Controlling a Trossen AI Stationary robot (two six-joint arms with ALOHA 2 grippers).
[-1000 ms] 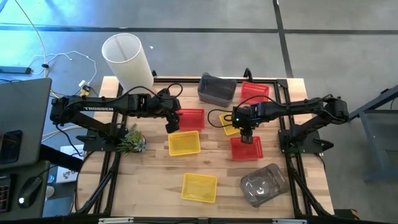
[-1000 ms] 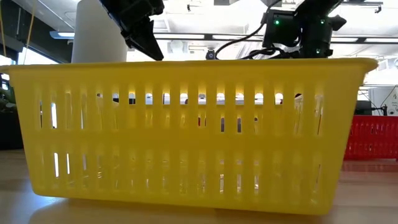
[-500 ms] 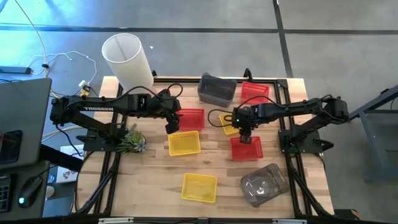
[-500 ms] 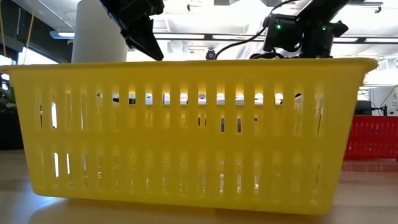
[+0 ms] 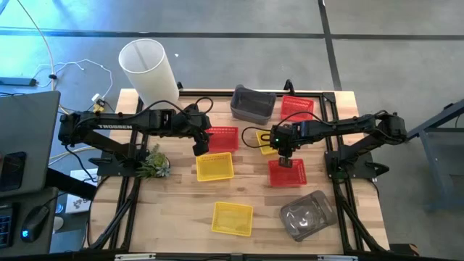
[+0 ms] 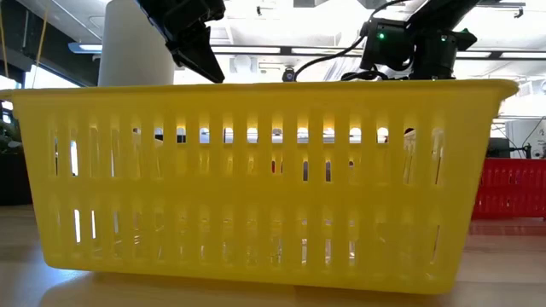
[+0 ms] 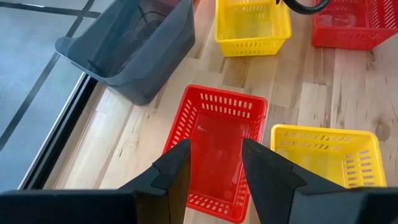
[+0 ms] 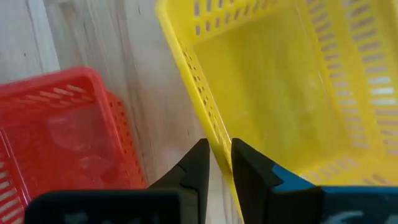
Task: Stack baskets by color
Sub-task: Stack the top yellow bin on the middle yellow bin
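From above, the wooden table (image 5: 181, 210) carries baskets spread apart; the left gripper (image 5: 201, 147) hovers over a red basket (image 5: 221, 138) at the middle, with a yellow basket (image 5: 215, 167) just in front of it; the right gripper (image 5: 284, 154) sits at the edge of a small yellow basket (image 5: 265, 144), with another red basket (image 5: 288, 173) just beside it; a third red basket (image 5: 298, 106) and a grey basket (image 5: 254, 103) stand at the far edge; a third yellow basket (image 5: 233, 218) and a clear grey basket (image 5: 307, 214) lie near the front; a tall white cylinder (image 5: 148, 69) rises at the far left corner, and a small green plant (image 5: 154, 164) lies by the left arm's base.

At table height, a yellow basket (image 6: 256, 179) fills nearly the whole picture; both arms show dark above its rim, and a red basket (image 6: 512, 188) peeks out at the right.

From the left wrist, the two dark fingers (image 7: 177, 171) stand apart with nothing between them, above the red basket (image 7: 217, 149); a grey basket (image 7: 137, 50) and two yellow ones (image 7: 252, 28) (image 7: 329, 155) lie around it.

From the right wrist, the fingers (image 8: 199, 165) are drawn close together astride the slotted wall of the yellow basket (image 8: 280, 93), one inside and one outside; whether they already pinch it I cannot tell; a red basket (image 8: 62, 130) sits just beside.
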